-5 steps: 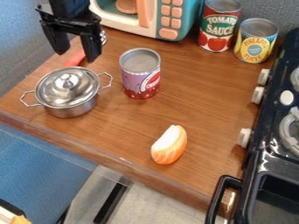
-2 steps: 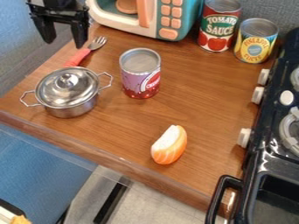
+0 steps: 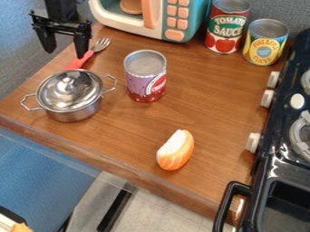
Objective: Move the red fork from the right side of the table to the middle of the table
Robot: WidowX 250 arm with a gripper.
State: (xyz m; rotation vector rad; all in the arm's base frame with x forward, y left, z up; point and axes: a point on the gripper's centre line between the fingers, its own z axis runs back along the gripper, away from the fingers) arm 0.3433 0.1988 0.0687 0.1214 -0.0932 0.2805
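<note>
At the upper left of the frame, the gripper point(image 3: 65, 51) is hanging, fingers spreading wide! Below it, the lidded pot point(image 3: 70, 97) is sitting; the red fork point(image 3: 101, 44) is lying upper left too, and the purple can point(image 3: 141, 81) is standing upper centre.

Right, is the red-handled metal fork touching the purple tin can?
Apart: in the camera view, brown tabletop shows plainly between the fork and the can.

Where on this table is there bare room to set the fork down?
Bare wood runs between the purple can, the orange wedge and the stove; another patch lies between pot and wedge. It is crowded at upper left, where the fork lies close behind the pot and near the gripper.
</note>
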